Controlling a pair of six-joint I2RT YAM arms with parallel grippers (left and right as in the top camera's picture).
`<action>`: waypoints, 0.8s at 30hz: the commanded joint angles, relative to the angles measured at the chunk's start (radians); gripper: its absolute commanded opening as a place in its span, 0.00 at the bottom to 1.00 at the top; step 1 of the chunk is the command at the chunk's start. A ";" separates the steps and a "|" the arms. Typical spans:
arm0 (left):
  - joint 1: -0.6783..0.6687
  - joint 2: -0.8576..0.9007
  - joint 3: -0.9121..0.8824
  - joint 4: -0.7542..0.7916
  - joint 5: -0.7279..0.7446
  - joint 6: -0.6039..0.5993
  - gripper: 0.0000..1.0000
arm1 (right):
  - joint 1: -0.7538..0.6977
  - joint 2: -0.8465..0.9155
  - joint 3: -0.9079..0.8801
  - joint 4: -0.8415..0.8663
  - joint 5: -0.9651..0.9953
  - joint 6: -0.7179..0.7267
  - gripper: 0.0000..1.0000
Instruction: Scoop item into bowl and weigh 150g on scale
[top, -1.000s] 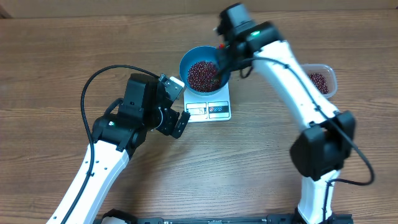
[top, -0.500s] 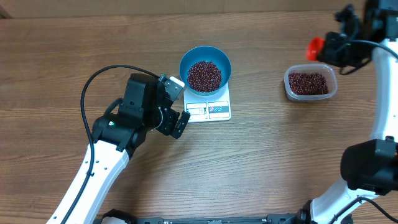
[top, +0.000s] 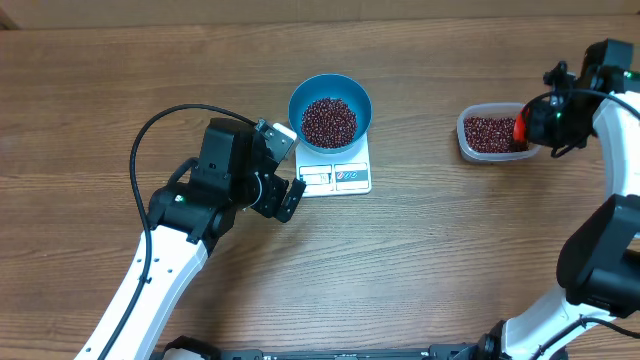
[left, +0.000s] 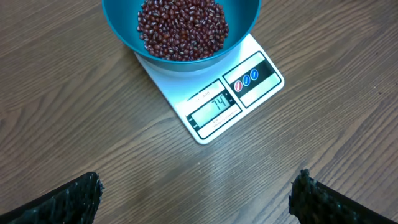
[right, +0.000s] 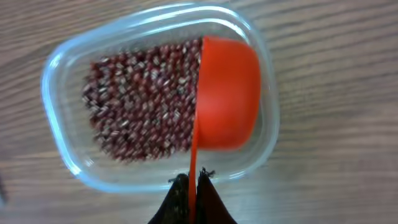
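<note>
The blue bowl (top: 298, 100) stands on the white scale (top: 352, 178), holding a mound of maroon beans (top: 329, 120). In the left wrist view the bowl (left: 118, 25) sits on the scale (left: 214, 107), whose display reads 74. My left gripper (top: 288, 168) hovers just left of the scale, open and empty, its fingertips wide apart (left: 193, 199). My right gripper (top: 545, 122) is shut on the thin handle of a red scoop (right: 227, 93). The scoop's cup lies tilted on its side in the right end of a clear tub (right: 59, 118) of beans (right: 140, 99).
The clear tub (top: 464, 140) stands on the wooden table to the right of the scale, with the red scoop (top: 521, 128) at its right end. A black cable (top: 150, 130) loops off the left arm.
My right arm swung from the blue bowl out to the right with the scoop, then came down to the clear tub. The left arm has not moved.
</note>
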 joint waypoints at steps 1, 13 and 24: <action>0.004 -0.008 -0.003 0.002 0.011 0.019 1.00 | 0.000 -0.010 -0.056 0.055 0.031 -0.042 0.04; 0.004 -0.008 -0.003 0.002 0.011 0.019 1.00 | 0.045 0.026 -0.141 0.167 0.027 -0.042 0.04; 0.004 -0.008 -0.003 0.002 0.011 0.019 1.00 | 0.051 0.039 -0.141 0.125 -0.201 -0.084 0.04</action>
